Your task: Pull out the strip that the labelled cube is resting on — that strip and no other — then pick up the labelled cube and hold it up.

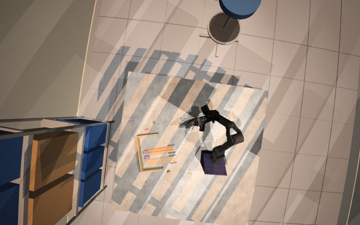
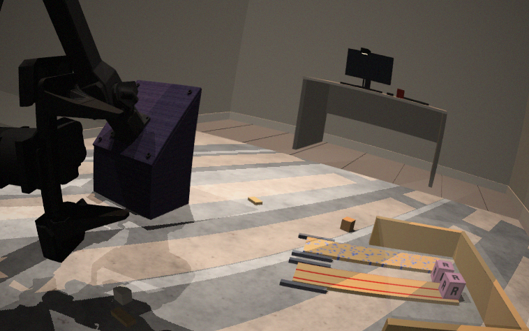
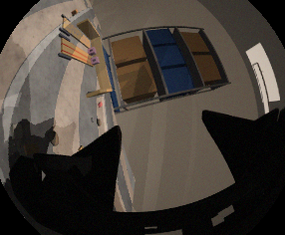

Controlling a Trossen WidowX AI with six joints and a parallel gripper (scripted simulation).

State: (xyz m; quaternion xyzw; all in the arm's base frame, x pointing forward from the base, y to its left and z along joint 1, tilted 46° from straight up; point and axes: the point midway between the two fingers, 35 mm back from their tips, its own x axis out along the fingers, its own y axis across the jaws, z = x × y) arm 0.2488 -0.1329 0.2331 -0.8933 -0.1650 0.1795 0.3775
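End effector [image 1: 189, 123] [image 2: 124, 162] [image 3: 162, 121] wide apart, raised; 2 R-marked pink cubes [image 1: 146, 154] [image 2: 447, 279] [image 3: 94, 56] well away, lower, on strips [image 1: 160, 154] [image 2: 365, 265] [image 3: 76, 51].

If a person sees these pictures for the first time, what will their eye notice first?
Probably the black arm, mounted on a sloped purple block, its open hand raised over the striped surface. Next, perhaps, two pink cubes marked R, side by side at the far ends of two patterned strips, inside a three-sided wooden frame.
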